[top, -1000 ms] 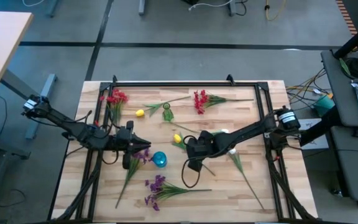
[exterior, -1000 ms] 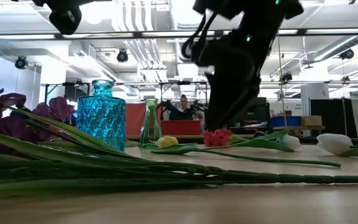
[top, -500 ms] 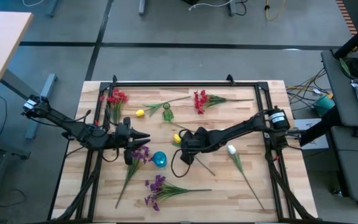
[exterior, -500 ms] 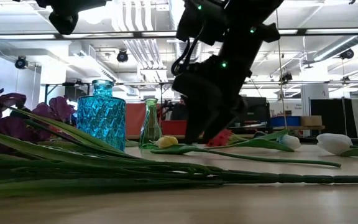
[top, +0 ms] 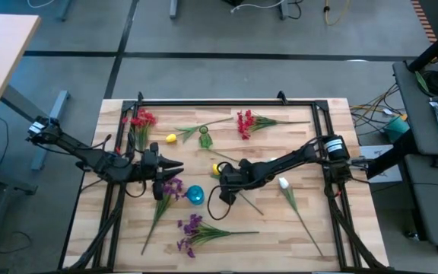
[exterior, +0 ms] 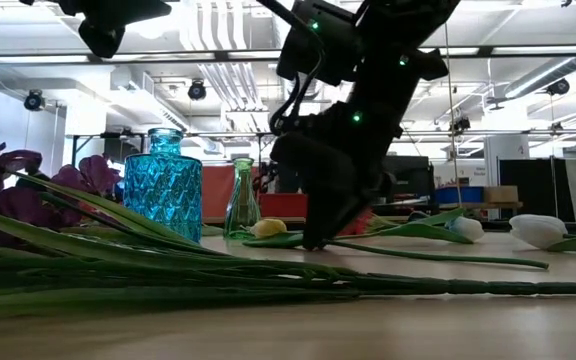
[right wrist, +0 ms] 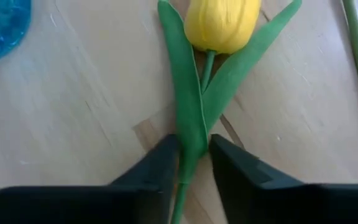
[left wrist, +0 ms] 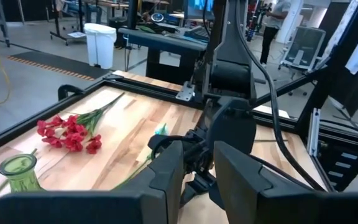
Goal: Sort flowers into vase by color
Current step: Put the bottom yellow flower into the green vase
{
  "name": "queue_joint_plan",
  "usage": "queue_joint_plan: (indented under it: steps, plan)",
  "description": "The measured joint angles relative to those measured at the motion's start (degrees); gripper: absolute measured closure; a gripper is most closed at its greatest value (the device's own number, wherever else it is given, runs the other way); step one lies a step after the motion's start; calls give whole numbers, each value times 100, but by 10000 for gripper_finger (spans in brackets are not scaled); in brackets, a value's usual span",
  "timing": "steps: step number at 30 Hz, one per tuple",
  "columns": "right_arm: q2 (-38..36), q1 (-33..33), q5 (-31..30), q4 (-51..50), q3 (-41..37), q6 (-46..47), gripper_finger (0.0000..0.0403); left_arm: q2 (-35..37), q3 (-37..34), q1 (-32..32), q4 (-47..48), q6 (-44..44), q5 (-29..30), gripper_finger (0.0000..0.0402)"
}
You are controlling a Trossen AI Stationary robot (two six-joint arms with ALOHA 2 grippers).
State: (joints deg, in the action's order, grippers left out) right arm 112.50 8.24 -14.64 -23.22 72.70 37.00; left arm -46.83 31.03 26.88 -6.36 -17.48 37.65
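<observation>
Pale wooden table (top: 310,228), glossy glass vase (exterior: 168,185)

The right gripper (right wrist: 192,163) is sitting low on the table (top: 310,228), its fingers (right wrist: 151,168) straddling the yellow tulip (top: 217,169) stem with little room either side. The blue vase (top: 195,195) is standing just beside it, blocking the way toward the left gripper (top: 175,167). The green vase (top: 204,138) and a second yellow bud (top: 171,138) are crowding the far side. Purple flowers (top: 192,228) are lying across the near strip. Bare wood is lying open near the white bud (top: 284,183), toward the right corner.
</observation>
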Motion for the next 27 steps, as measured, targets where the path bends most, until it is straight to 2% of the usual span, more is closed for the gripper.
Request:
queue_joint_plan:
  steps: [3, 9, 13, 16, 20, 24, 27]
  plan:
    - [-134, -3, 20, -107, -21, -76, 379, 0, 0, 2, 7, -6, 0, 324]
    - [-1009, -2, 30, -382, -68, -350, 387, 0, 0, 4, 7, -54, 71, 324]
    - [-1838, -4, 2, 248, -280, -882, 388, 2, 0, 6, 10, -80, 74, 324]
    - [-2437, -81, -27, 1762, -752, -1580, 389, 9, 0, 8, 17, -102, 74, 324]
    - [-2874, -313, -26, 4940, -1815, -2424, 390, 91, 0, 8, 14, -109, 74, 324]
    - [-2761, -705, -4, 7681, -2617, -2763, 390, 228, 9, 8, 10, -189, 76, 324]
    - [-2489, -1017, 2, 8737, -2868, -2740, 390, 329, 30, 8, 19, -279, 76, 324]
